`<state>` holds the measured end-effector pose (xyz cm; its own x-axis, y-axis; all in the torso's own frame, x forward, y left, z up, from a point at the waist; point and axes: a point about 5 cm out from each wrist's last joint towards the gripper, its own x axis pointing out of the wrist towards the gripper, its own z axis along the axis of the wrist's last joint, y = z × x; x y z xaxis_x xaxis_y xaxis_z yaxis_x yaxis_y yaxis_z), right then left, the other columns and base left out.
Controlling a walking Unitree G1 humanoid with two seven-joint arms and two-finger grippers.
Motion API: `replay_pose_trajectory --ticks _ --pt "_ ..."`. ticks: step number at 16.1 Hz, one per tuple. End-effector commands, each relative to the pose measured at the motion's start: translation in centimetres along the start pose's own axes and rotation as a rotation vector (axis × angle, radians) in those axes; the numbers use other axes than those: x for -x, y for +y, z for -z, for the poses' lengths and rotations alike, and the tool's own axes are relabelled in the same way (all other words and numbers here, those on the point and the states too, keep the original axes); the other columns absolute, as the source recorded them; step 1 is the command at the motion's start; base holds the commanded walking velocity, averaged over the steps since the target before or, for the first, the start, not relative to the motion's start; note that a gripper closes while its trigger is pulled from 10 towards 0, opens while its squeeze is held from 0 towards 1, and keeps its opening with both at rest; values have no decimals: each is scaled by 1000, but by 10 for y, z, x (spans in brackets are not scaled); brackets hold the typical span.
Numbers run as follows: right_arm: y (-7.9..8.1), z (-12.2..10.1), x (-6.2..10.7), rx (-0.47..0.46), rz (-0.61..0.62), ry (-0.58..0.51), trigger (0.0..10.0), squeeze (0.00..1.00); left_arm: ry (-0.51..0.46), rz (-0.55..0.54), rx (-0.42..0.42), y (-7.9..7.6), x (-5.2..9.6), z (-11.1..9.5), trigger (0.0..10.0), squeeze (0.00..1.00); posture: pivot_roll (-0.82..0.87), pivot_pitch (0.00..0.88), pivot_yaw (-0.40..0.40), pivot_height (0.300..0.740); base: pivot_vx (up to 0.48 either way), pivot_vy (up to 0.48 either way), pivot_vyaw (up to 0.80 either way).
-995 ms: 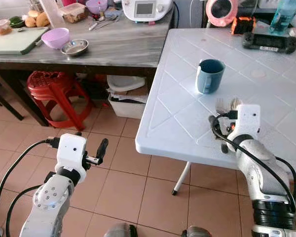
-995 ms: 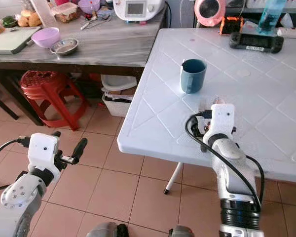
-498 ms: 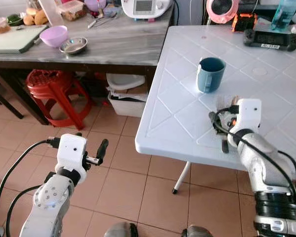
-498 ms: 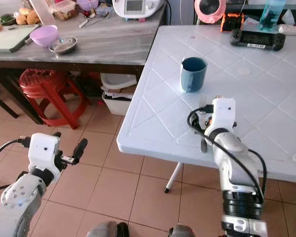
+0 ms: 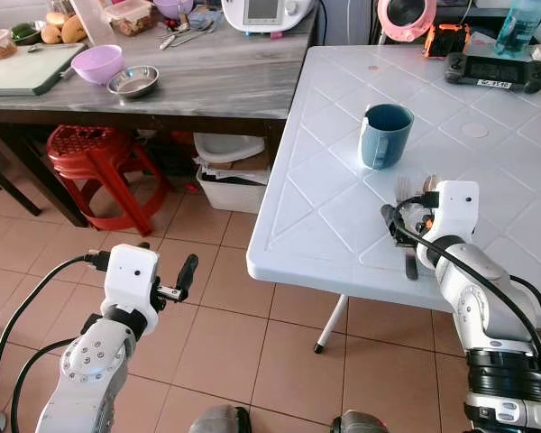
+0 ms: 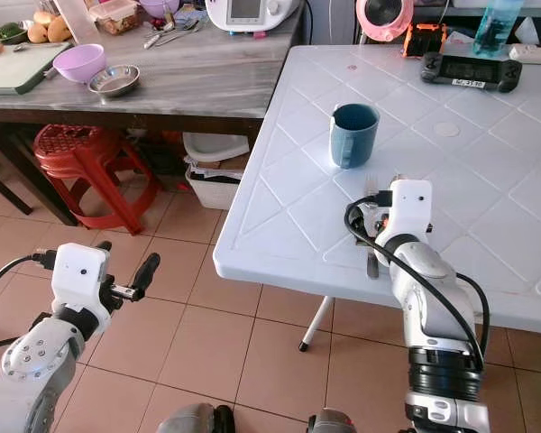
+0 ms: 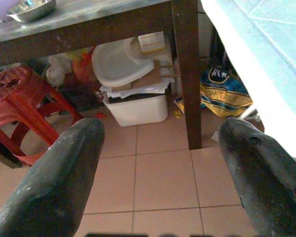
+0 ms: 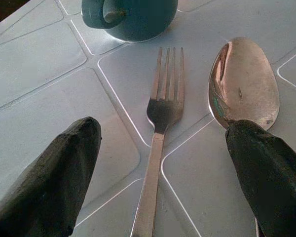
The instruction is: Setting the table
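Table (image 5: 325,207): white plastic, moulded in a diamond grid; its far right part is cut off by the picture edge.
Mug (image 5: 384,136): blue, upright on the table, back from the near edge; in the right wrist view its handle faces the camera.
Fork (image 8: 159,129): lies flat on the table just in front of the mug, prongs toward the mug; the end of its handle is cut off from view.
Spoon (image 8: 244,84): lies flat beside the fork, bowl up and close to the mug; its handle is hidden behind one black finger.
Right gripper (image 8: 163,168): low over the table in front of the mug, fingers spread wide with only the fork between them, gripping nothing.
Left gripper (image 5: 188,272): held over the tiled floor, well apart from the table; fingers spread, with nothing between them.
Writing: a yellow and dark bag (image 7: 223,91) on the floor beside the table carries print that cannot be read.
Counter (image 5: 216,86): grey, left of the table, holding a purple bowl (image 5: 100,65), a steel bowl (image 5: 133,83) and a white appliance (image 5: 263,13) whose screen is too small to read.
Far edge of table: a black handheld device (image 5: 493,70), its label unreadable.
Stool (image 5: 95,162): red, under the counter.
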<state>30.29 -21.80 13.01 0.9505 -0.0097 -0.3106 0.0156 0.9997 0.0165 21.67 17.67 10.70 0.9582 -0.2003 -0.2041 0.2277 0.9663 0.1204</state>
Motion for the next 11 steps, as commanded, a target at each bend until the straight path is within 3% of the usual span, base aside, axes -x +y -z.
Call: replay_pose_trajectory --ticks 1,4,6,7,8,9,11 --pt "6 -4 -3 -8 -33 -2 10000 0 -4 2 -11 3 1 -3 10000 0 54 78 120 740 0 0 0" --pt "10 -13 -5 1 -49 -24 10000 0 -2 4 -10 2 2 -3 10000 0 51 77 118 740 0 0 0" --pt "13 -2 -6 5 -30 8 10000 0 -4 6 -7 0 1 -3 10000 0 52 81 117 740 0 0 0" --pt "16 1 -6 10 -28 20 7569 0 -4 7 -7 0 2 -3 10000 0 52 81 117 740 0 0 0" --pt "22 9 -7 10 -48 45 3294 0 -2 7 -6 0 2 -3 10000 0 53 82 117 740 0 0 0" --pt "23 12 -8 13 -50 58 0 0 -2 9 -5 -1 2 -3 10000 0 53 84 116 740 0 0 0" --pt "23 13 -10 22 -49 60 0 0 -2 9 -4 -1 2 -3 10000 0 52 84 116 740 0 0 0"
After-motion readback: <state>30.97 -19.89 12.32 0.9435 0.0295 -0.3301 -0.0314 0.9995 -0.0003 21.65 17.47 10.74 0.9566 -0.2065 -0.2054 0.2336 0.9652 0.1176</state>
